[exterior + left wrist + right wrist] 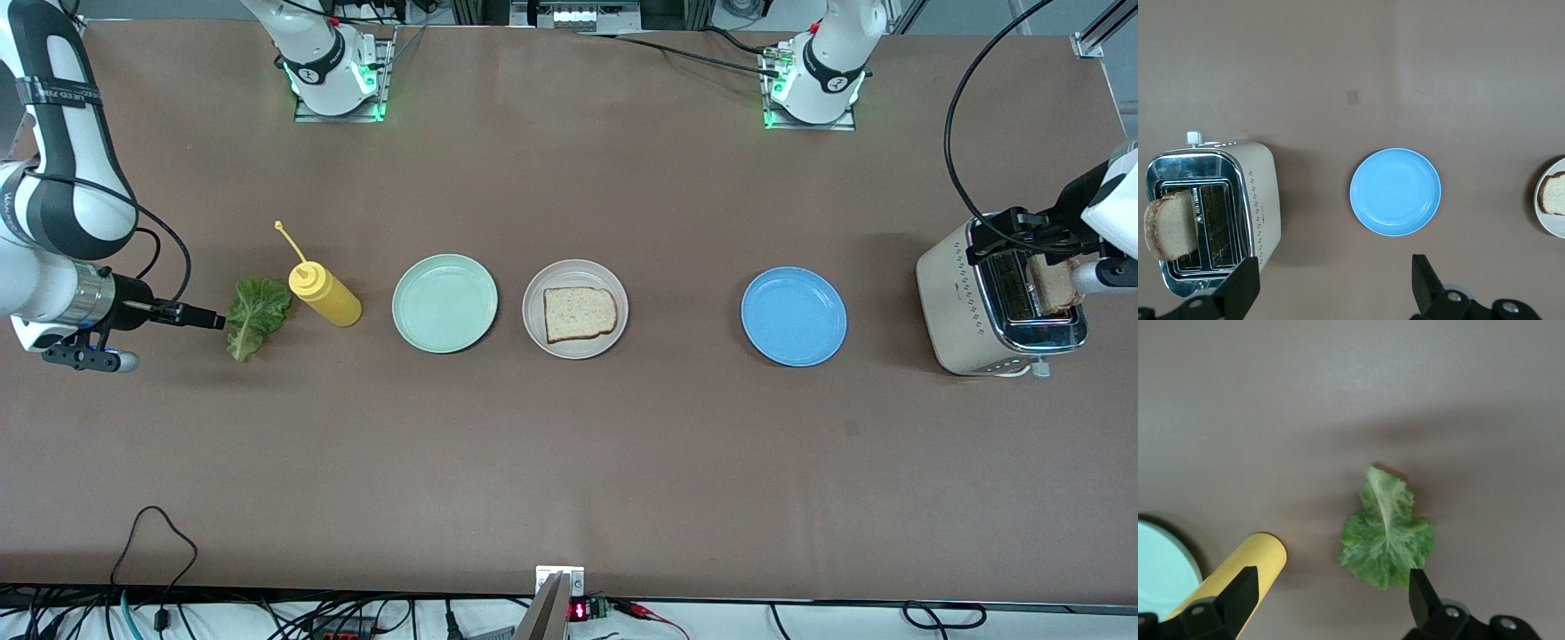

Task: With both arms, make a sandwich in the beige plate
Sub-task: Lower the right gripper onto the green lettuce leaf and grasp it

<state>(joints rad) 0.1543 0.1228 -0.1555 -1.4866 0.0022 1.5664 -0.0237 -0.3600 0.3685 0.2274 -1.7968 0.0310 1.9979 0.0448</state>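
One bread slice (579, 313) lies flat on the beige plate (533, 311) at the middle of the table; the plate's edge (1557, 227) also shows in the left wrist view. A second slice (1053, 284) (1170, 225) stands in a slot of the toaster (965, 302). The lettuce leaf (256, 316) (1386, 537) lies on the table near the right arm's end. My right gripper (212, 317) (1331, 600) is open and empty just beside the leaf. Over the toaster (1261, 193), my left gripper (1009, 238) (1335, 283) is open and empty.
A yellow squeeze bottle (326, 296) (1238, 570) lies between the lettuce and the mint-green plate (444, 303) (1158, 567). A blue plate (793, 316) (1395, 192) sits between the beige plate and the toaster. Cables run along the table edge nearest the front camera.
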